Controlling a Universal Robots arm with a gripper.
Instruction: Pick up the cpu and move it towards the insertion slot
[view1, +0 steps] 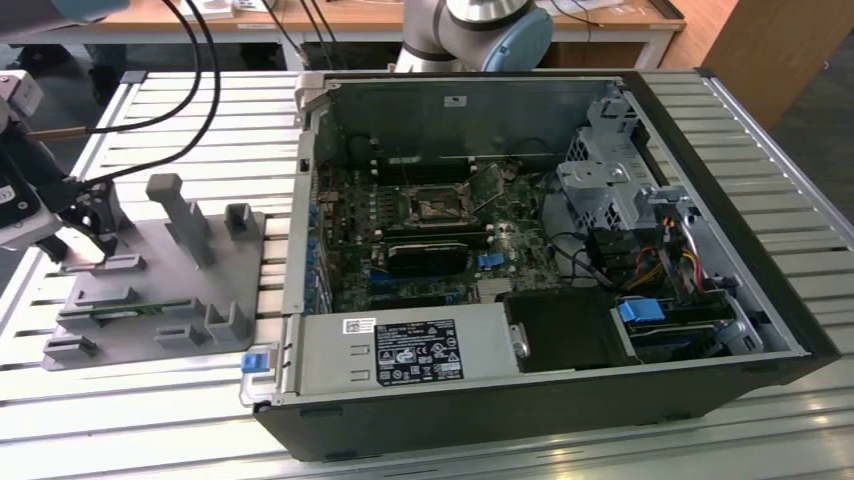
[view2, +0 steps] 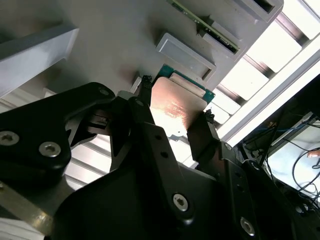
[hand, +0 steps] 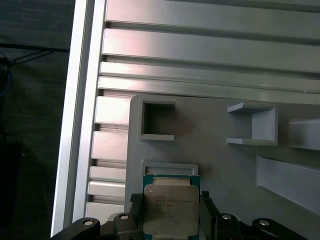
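I judge the pick-up done and the carry barely begun. At the exterior view's left, my end effector (view1: 91, 228) hangs over the far corner of the grey plastic fixture (view1: 154, 285). In both wrist views its fingers (hand: 135, 201) are drawn in against two opposite edges of the cpu (hand: 170, 210). The chip sits flat between them with its silvery top facing the camera, over the shallow framed pocket (hand: 170, 166) of the fixture. I cannot tell whether its underside is clear of that pocket.

To the right of that, the fixture carries a tall post (view1: 174, 205) and a shorter block (view1: 238, 217), with a narrow green memory stick (view1: 127, 312) lying in a groove near its front. Black cables (view1: 200, 60) hang over the slatted counter (view1: 160, 110) behind.

Further right stands the open computer case, with its pale side wall (view1: 304, 190) between me and the board. The insertion slot (view1: 437, 208) lies well apart from the chip, dark and square in a shiny frame on the green board.

As I see it, the carry calls for height first, enough to clear the posts and the case wall, with the chip kept level. Past the slot are the drive cage (view1: 607, 190) and loose wiring (view1: 654, 265).
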